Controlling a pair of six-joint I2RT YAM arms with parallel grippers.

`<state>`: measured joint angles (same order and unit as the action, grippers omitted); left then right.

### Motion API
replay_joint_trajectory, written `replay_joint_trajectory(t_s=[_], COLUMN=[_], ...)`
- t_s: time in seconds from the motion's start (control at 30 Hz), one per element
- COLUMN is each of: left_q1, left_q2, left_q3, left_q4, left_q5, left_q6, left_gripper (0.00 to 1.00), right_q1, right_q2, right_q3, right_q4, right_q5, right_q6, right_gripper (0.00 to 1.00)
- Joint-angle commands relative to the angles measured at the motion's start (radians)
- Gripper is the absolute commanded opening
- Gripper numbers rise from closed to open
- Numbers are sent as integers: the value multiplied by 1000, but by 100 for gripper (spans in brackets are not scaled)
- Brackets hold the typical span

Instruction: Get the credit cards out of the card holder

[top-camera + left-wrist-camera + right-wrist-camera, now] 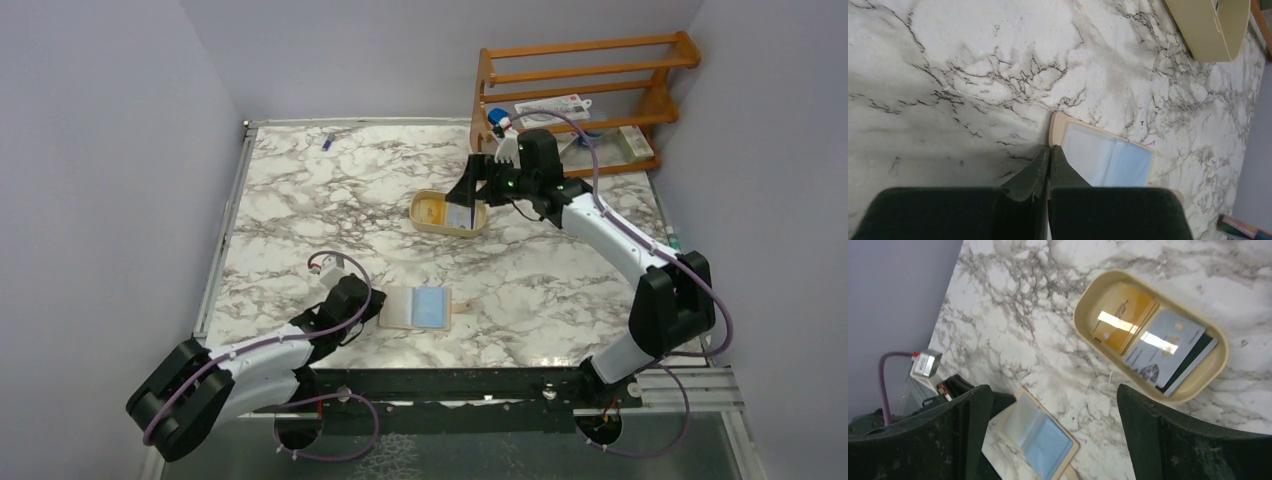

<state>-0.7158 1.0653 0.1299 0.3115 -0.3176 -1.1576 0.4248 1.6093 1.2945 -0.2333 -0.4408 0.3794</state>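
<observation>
Top view: oval tray (414,212) sits mid-tabletop (300,200) w/ cards (458,216) in it. Holder (420,308) lies open near the front edge, well apart from tray, w/ blue card (434,308) in its right half. L arm lies low along the tabletop, L fingers (379,309) at holder's left edge. R arm reaches out over tray, R fingers (478,190) above it, pointing down.

L wrist view: L fingers are pressed together, tips right at holder's corner; can't tell if touching or gripping it. Holder lies flat, blue card in one pocket, clear pocket beside it. Tray end shows top right.

R wrist view: R fingers are spread wide, nothing between them. Tray holds yellow card (1120,320), whitish card (1163,347) beside it, and dark card (1199,351) under the whitish one. Holder lies lower left, L arm next to it.
</observation>
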Motion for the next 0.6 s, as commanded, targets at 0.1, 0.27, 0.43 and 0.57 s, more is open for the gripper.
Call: replay_joint_trajectory(t_s=[0.1, 0.27, 0.43, 0.57], left_q1=[-4, -5, -4, 1], left_q2=[-162, -29, 41, 28], left_q3=[102, 188, 277, 365], left_q4=[-350, -348, -376, -448], left_q5=[-36, 2, 3, -44], left_q6=[29, 61, 121, 194], left_gripper=[0, 36, 56, 66], right_q1=[0, 0, 0, 0], right_q2=[-193, -302, -369, -414], right_q3=[-257, -296, -318, -344], right_q4=[147, 51, -18, -29], right_q5=[-137, -84, -66, -55], right_q6=[105, 84, 81, 90], right_gripper=[100, 100, 100, 100])
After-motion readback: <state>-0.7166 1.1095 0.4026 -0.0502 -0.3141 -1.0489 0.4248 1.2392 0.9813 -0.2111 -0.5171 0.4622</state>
